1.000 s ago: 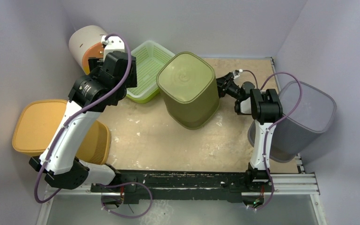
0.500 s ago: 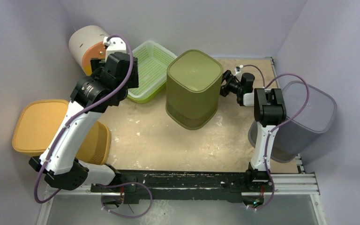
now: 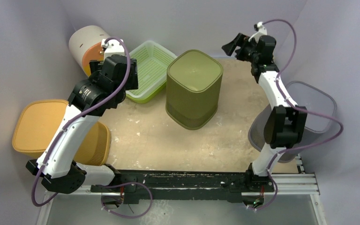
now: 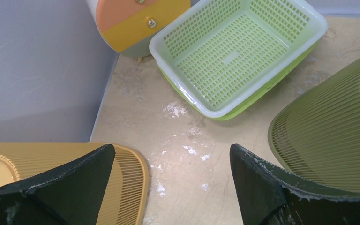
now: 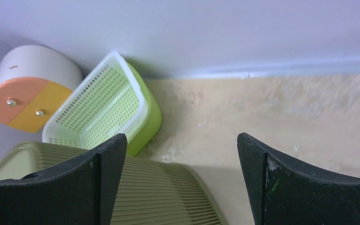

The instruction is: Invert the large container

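Observation:
The large container [image 3: 194, 86] is an olive-green ribbed bin in the middle of the table, standing with its closed base up and its wider rim down. It also shows at the right of the left wrist view [image 4: 337, 136] and low in the right wrist view [image 5: 168, 197]. My right gripper [image 3: 232, 47] is raised at the back right, off the container, and is open with nothing between its fingers [image 5: 181, 140]. My left gripper [image 4: 171, 154] hangs open over bare table to the container's left, touching nothing.
A light green mesh basket [image 3: 149, 70] lies behind and left of the container. A white drum with an orange and yellow face [image 3: 88, 47] sits in the back left corner. A yellow ribbed bin [image 3: 51, 126] is at the left, a grey bin [image 3: 304, 122] at the right edge.
The olive container went from tilted to standing flat, base up. My right gripper left its right side and rose toward the back wall. The left arm hardly moved.

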Robot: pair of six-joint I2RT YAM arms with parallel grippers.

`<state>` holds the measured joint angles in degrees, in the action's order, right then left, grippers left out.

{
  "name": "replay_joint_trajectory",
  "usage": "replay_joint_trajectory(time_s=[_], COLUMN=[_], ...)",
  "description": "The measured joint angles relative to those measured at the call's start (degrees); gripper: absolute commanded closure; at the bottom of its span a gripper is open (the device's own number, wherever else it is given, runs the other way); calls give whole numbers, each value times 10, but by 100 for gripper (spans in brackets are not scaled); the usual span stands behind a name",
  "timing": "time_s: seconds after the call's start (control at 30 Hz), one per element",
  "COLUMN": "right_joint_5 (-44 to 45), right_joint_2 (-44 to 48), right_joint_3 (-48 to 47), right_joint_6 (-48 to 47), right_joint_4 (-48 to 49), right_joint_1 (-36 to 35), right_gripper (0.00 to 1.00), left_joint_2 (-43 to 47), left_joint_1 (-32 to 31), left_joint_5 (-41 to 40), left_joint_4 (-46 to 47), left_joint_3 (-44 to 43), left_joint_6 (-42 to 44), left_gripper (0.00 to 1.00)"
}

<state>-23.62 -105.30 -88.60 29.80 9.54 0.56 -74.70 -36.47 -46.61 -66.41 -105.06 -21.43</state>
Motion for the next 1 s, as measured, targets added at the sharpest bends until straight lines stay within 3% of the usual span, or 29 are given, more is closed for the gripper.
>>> replay_joint_trajectory(time_s=[0.17,0.3,0.57,1.0], right_joint_5=[49,63,79,111], right_joint_2=[81,113,115,48], right_joint_3=[-47,-105,-147,-175], right_joint_6=[-68,-125,-177,-210], right_joint_4=[-58,-114,-183,-232], right_joint_1=[-39,-131,-321,-512], right_gripper=[11,11,11,11], left_joint_2=[4,5,24,114], left_joint_1=[0,0,0,0], left_joint_5=[1,6,8,-17], left_joint_4=[11,20,54,120], left_joint_3=[0,0,0,22], left_joint_6=[0,0,0,0], left_gripper=[10,10,10,10])
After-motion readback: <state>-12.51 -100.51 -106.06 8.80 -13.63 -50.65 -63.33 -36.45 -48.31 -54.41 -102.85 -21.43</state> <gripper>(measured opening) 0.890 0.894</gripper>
